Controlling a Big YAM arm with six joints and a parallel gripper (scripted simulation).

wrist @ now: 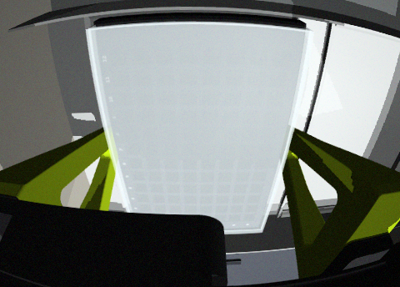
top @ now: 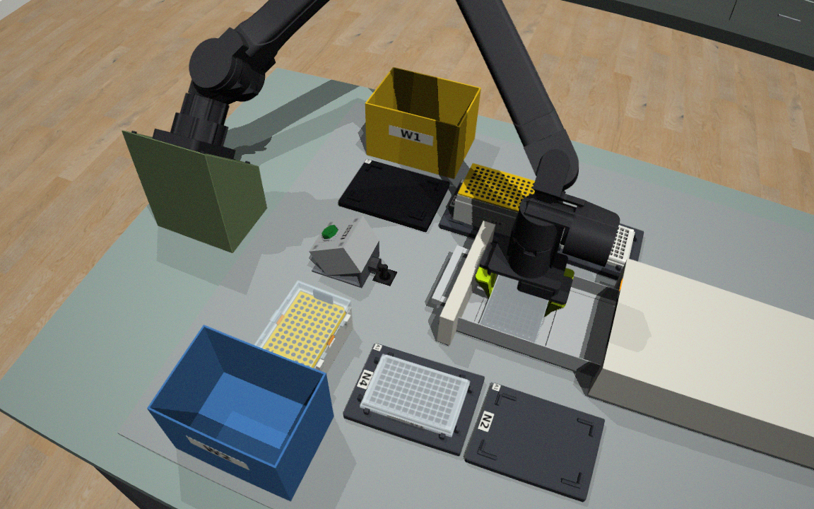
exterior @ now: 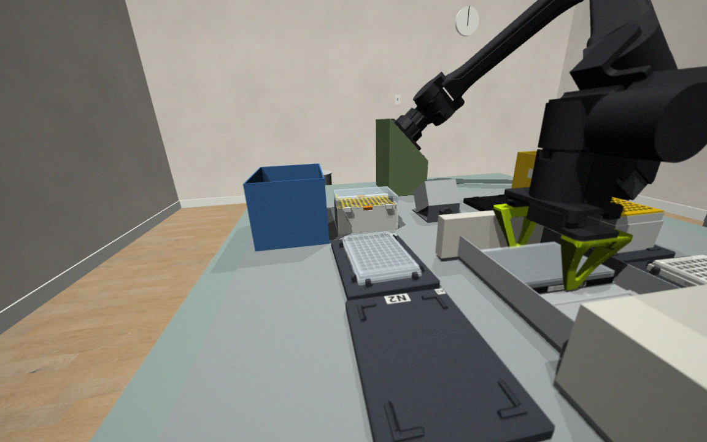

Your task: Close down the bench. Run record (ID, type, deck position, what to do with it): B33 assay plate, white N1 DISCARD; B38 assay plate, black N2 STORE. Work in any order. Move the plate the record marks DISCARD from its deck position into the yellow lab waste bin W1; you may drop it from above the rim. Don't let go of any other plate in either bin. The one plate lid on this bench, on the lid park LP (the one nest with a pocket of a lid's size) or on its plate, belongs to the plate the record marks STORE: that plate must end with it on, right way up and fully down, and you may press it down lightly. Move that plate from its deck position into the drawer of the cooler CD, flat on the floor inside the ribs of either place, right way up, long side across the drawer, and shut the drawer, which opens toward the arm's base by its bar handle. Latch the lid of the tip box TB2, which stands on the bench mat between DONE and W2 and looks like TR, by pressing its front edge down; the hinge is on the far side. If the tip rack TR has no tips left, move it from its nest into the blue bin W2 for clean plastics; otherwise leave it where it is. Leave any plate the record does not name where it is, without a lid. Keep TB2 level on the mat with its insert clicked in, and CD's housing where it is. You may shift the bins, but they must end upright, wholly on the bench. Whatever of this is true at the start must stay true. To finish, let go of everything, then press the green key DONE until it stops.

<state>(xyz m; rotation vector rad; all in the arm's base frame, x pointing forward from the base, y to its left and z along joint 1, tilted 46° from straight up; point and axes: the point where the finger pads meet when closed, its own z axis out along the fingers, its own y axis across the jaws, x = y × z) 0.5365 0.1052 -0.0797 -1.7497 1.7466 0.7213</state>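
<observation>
My gripper [top: 521, 292] [exterior: 542, 266] [wrist: 198, 133] is shut across the short width of the black assay plate with its clear lid [top: 511, 314] [exterior: 531, 259] [wrist: 200, 115]. It holds the plate low inside the open drawer [top: 523, 348] [exterior: 510, 291] of the cooler CD [top: 714, 354] [exterior: 658, 341]. The drawer's cream front panel [top: 463, 284] [exterior: 463, 231] stands pulled out toward the arm's base. Nest N2 [top: 536, 436] [exterior: 427, 357] is bare. The white plate [top: 623, 243] [exterior: 696, 268] lies behind the drawer, partly hidden by the arm.
The yellow bin W1 [top: 422, 120] stands at the back and the blue bin W2 [top: 239, 405] [exterior: 287, 205] at the front left. The tip box TB2 [top: 305, 326] [exterior: 366, 205] stands beside W2. The green DONE key [top: 330, 231], the rack TR [top: 498, 186] [exterior: 636, 207], a black nest [top: 394, 193] and the clear plate on N4 [top: 413, 394] [exterior: 378, 255] are also in view.
</observation>
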